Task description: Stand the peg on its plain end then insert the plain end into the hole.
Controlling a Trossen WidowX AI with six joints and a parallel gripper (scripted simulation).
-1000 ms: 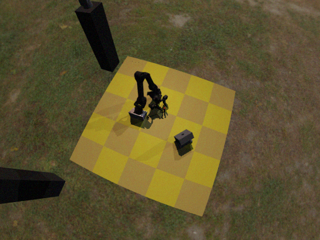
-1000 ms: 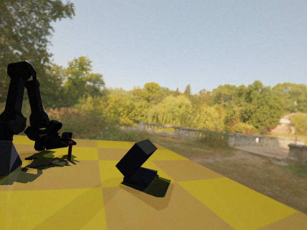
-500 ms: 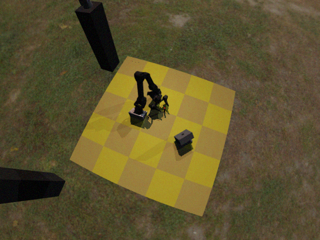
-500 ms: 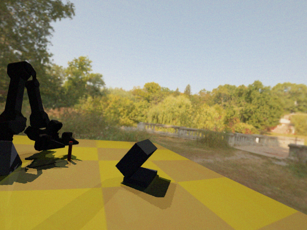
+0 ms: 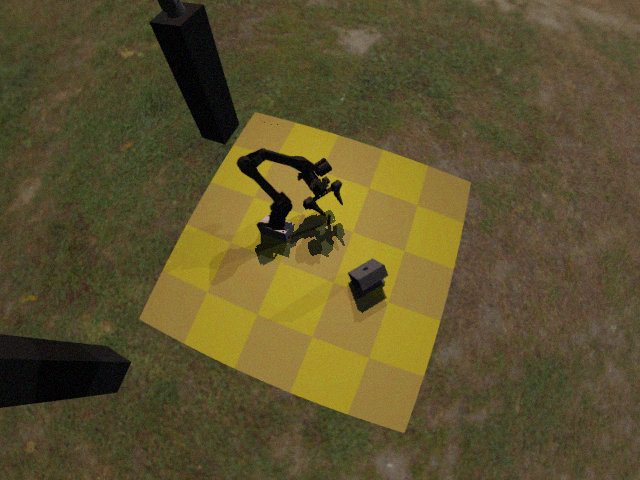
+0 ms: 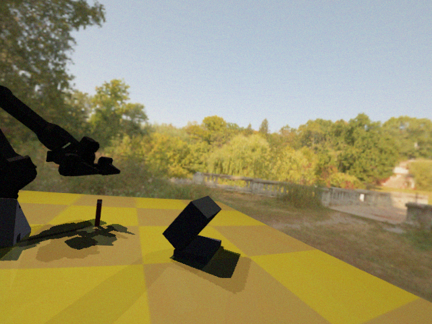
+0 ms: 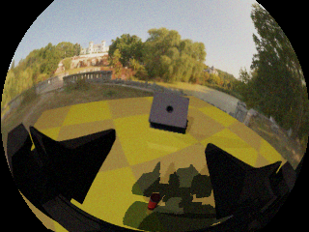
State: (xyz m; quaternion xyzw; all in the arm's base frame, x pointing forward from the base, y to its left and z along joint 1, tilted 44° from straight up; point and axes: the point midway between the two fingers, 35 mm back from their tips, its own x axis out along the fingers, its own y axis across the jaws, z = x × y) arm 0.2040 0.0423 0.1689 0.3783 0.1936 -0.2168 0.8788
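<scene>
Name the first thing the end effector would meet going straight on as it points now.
Probably the sloped panel, though depth is unclear and it might pass above; the peg stands below that line.
</scene>
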